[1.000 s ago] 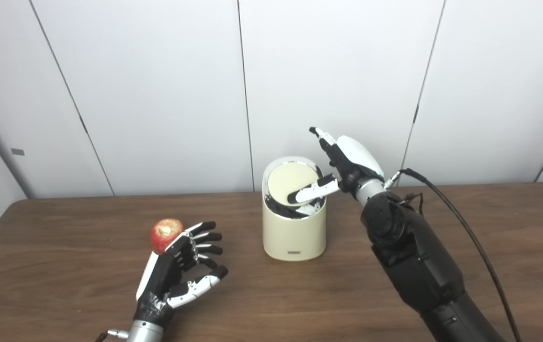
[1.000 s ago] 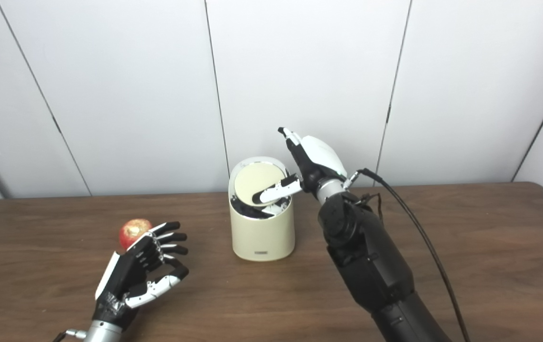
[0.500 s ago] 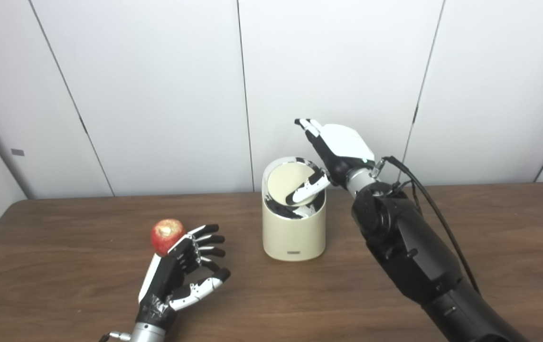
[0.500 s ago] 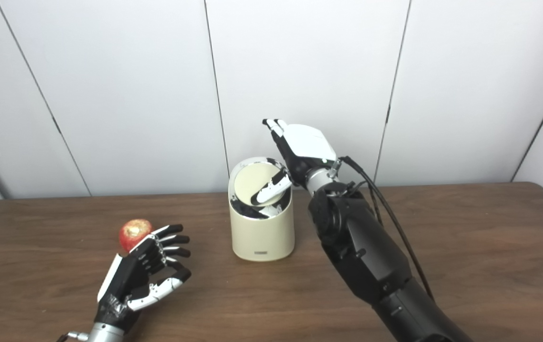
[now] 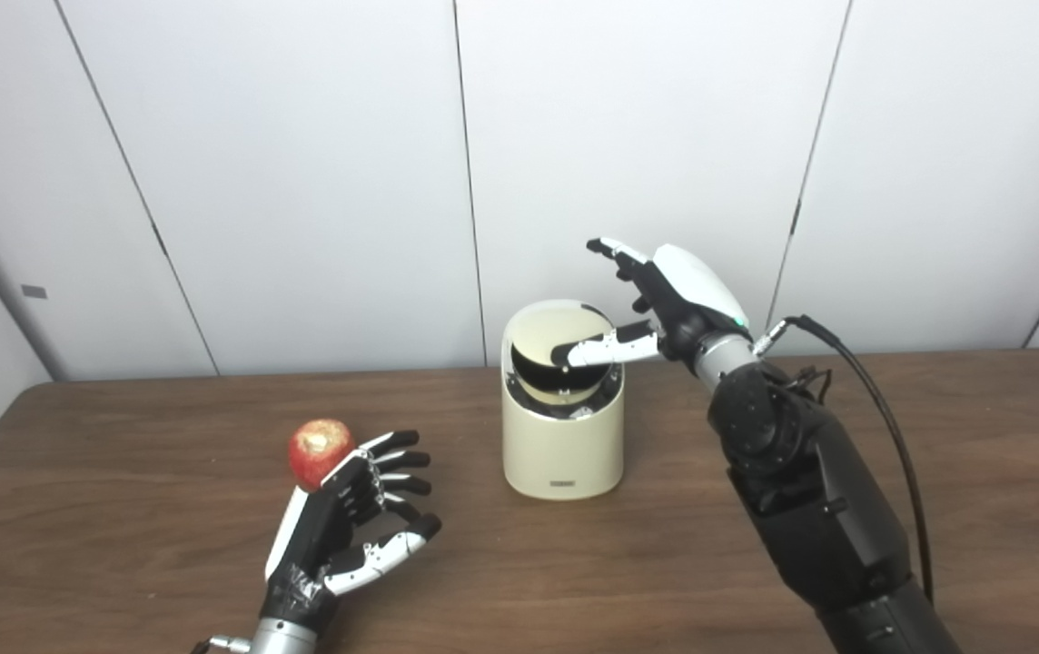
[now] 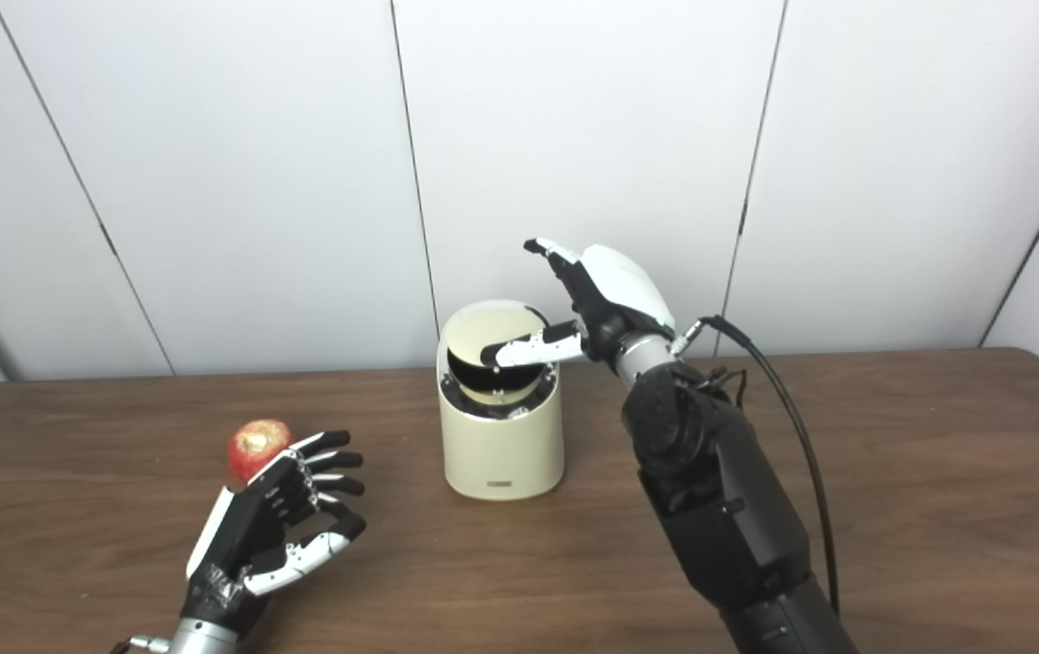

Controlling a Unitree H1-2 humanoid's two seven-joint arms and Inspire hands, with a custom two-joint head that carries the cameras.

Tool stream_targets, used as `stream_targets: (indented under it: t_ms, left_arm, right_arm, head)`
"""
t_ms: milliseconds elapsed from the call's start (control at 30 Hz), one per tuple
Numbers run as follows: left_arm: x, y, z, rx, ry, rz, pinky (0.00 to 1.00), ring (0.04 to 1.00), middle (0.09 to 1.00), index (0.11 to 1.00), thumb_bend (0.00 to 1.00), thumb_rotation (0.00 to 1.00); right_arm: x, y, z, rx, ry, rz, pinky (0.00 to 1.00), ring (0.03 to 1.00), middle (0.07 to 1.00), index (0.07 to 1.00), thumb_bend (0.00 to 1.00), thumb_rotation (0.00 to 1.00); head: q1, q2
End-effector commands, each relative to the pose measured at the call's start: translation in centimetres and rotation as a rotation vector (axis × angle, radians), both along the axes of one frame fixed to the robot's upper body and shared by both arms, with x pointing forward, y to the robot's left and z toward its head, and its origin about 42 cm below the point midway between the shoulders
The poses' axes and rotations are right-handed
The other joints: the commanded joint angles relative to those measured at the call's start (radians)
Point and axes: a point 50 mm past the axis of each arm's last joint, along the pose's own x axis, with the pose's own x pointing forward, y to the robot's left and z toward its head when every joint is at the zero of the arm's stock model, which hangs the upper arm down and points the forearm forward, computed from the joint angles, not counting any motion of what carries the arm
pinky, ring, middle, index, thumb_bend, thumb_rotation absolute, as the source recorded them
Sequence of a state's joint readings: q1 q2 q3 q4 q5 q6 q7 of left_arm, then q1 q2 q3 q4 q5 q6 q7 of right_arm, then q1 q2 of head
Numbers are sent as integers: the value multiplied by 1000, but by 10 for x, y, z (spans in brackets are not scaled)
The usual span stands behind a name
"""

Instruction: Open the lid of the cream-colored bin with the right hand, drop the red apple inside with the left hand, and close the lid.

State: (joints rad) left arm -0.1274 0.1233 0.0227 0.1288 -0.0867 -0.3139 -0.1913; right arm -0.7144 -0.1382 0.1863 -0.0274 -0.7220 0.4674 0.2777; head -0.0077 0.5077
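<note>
Left eye view: red apple (image 5: 318,449) round, behind spread left robot hand (image 5: 345,527); right robot hand (image 5: 656,304) spread.

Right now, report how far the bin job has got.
Done: nothing is finished. In hand: the right hand is at the cream bin, its thumb over the lid, which is tilted with a dark gap showing. Left: the red apple sits on the table beside the open left hand, ungrasped; it must be picked up, dropped in, and the lid closed.
</note>
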Motion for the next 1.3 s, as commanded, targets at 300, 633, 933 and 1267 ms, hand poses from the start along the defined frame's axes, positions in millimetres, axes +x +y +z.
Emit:
stream_targets:
  t_ms: [300, 633, 933, 1267]
  left_arm:
    - [-7, -4, -14, -14, 37, 5, 506, 644, 729, 801, 638, 85]
    - [-5, -3, -13, -17, 31, 4, 501, 636, 718, 782, 654, 100]
    - [-2, -4, -13, -15, 16, 9, 491, 626, 710, 771, 641, 99]
    - [-5, 2, 9, 14, -86, 36, 499, 621, 698, 743, 635, 10]
  right_arm:
    - [-27, -56, -5, 274, -118, 10, 689, 837, 905, 863, 763, 348]
    - [-71, -100, -74, 543, -119, 117, 758, 859, 930, 890, 823, 352]
    - [-90, -122, -125, 586, -69, 143, 794, 849, 951, 918, 853, 304]
    - [-100, -125, -145, 606, -36, 119, 782, 871, 959, 921, 843, 269]
  head:
    - [-2, 0]
    - [-1, -3]
    - [15, -9]
    - [89, -16]
